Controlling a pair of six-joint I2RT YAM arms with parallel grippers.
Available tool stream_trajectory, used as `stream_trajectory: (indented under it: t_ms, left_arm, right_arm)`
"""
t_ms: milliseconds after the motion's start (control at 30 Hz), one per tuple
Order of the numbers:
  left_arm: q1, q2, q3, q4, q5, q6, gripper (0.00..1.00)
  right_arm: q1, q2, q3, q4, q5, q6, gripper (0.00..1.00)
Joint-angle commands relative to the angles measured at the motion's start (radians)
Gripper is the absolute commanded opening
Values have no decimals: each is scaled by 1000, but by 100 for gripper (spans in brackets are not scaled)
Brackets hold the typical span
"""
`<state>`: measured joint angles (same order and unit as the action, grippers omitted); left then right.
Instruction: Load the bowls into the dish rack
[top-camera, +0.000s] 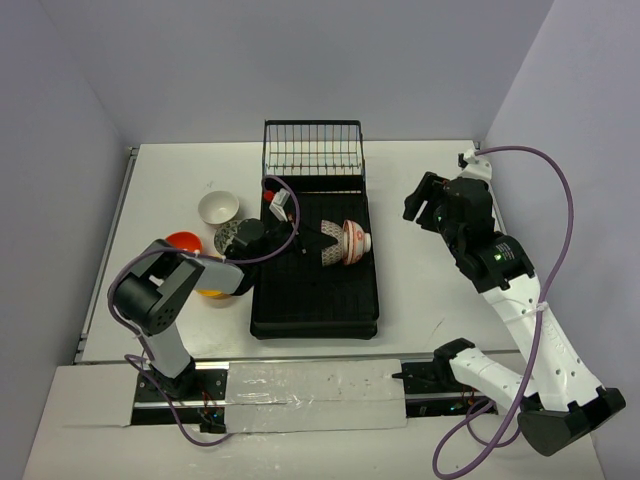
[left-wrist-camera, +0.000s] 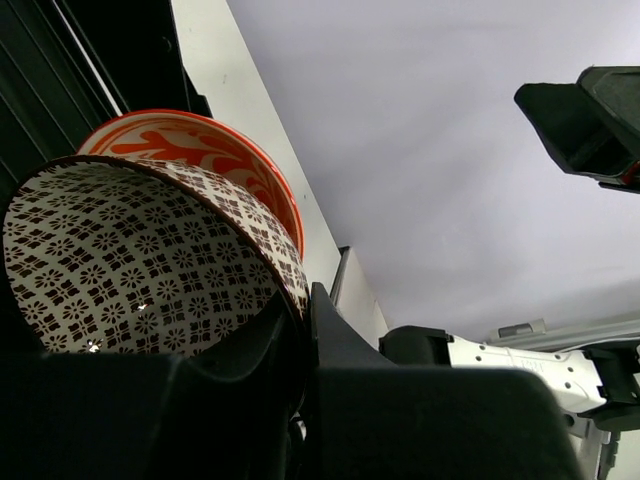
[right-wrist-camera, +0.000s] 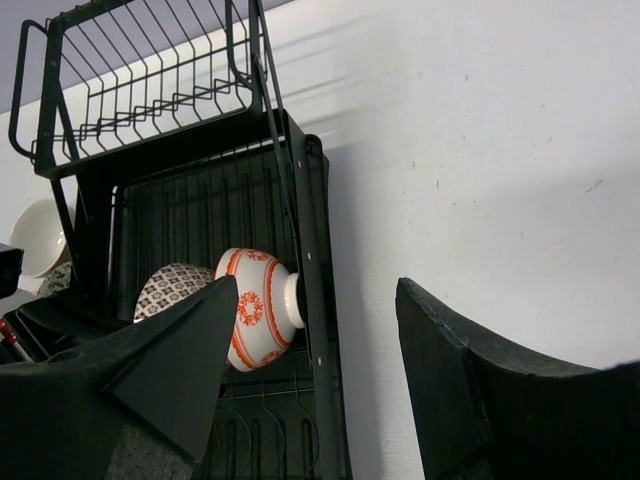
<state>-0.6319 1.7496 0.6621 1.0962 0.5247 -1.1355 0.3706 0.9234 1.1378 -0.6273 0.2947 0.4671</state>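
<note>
Two bowls stand on edge in the black dish rack (top-camera: 315, 300): a brown-flowered pinkish bowl (top-camera: 328, 247) and, nested behind it, a red-on-white bowl (top-camera: 356, 240). My left gripper (top-camera: 300, 240) reaches over the tray and is shut on the flowered bowl's rim. In the left wrist view that rim (left-wrist-camera: 150, 250) is pinched between the fingers at the left gripper (left-wrist-camera: 308, 300), with the red-on-white bowl (left-wrist-camera: 200, 145) behind. My right gripper (top-camera: 425, 200) hovers open to the right of the rack, holding nothing. In its wrist view, the right gripper (right-wrist-camera: 320, 350) faces the red-on-white bowl (right-wrist-camera: 260, 310).
Left of the rack sit a white bowl (top-camera: 218, 207), a grey speckled bowl (top-camera: 232, 238), a red-orange bowl (top-camera: 183, 242) and a yellow-orange bowl (top-camera: 212, 292) partly hidden under my left arm. The wire basket (top-camera: 312, 150) stands at the rack's far end.
</note>
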Motion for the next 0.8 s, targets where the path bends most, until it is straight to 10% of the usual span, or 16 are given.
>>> stream_trajectory:
  t_ms: [0, 367, 600, 767]
  left_arm:
    - [4, 16, 16, 94, 1, 33, 0]
    - [17, 25, 33, 14, -2, 97, 1]
    - [17, 18, 28, -15, -5, 111, 38]
    - [17, 17, 13, 13, 0, 103, 48]
  right_arm:
    - [5, -15, -9, 54, 8, -18, 72]
    - [10, -8, -18, 64, -6, -19, 72]
    - [10, -1, -19, 66, -5, -19, 72]
    - [8, 6, -23, 66, -2, -19, 72]
